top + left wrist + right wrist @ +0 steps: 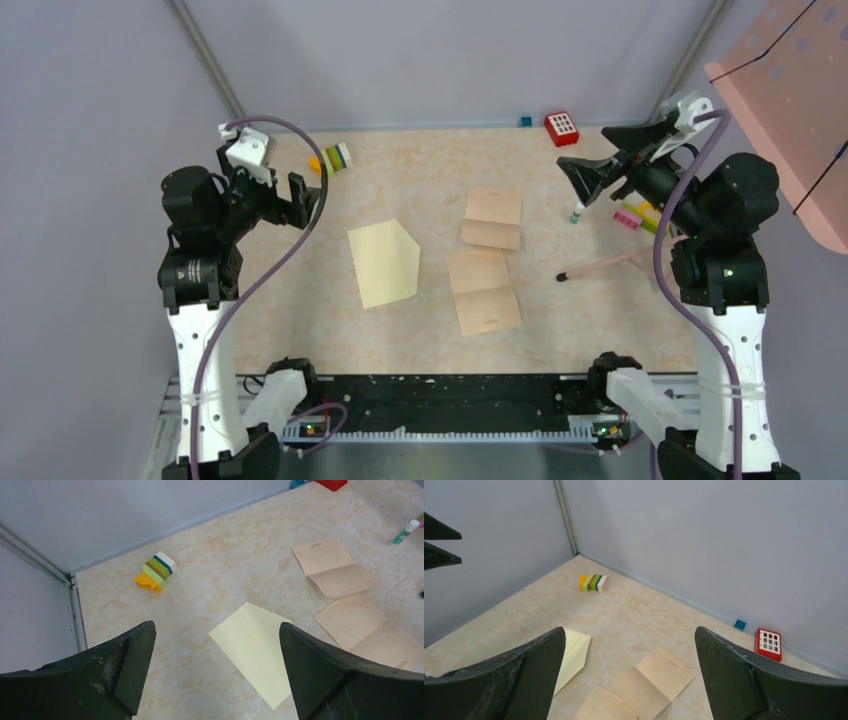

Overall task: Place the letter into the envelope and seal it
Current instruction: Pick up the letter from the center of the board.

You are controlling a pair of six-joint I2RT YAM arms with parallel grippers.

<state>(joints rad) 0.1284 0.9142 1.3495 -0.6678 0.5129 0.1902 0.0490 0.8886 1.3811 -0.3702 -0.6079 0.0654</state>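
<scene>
So, worktop: the beige marbled worktop (420,180) carries everything, lying flat.
Left gripper (308,200): jaws spread wide with nothing in them, raised near the left edge.
Right gripper (580,183): equally wide and empty, raised towards the far right corner.
Letter: two tan-brown creased paper sheets (483,290), just right of centre.
Envelope: pale cream-yellow paper envelope (383,263), left of centre, pointed side facing the sheets.
Handling: I judge it light, floppy and slippery. I'd pin its body and pinch the flap edge.

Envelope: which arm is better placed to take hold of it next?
Left, likely. The envelope lies on the left arm's side, just ahead of the open left hand; the right hand hangs farther off, beyond the tan sheets.
</scene>
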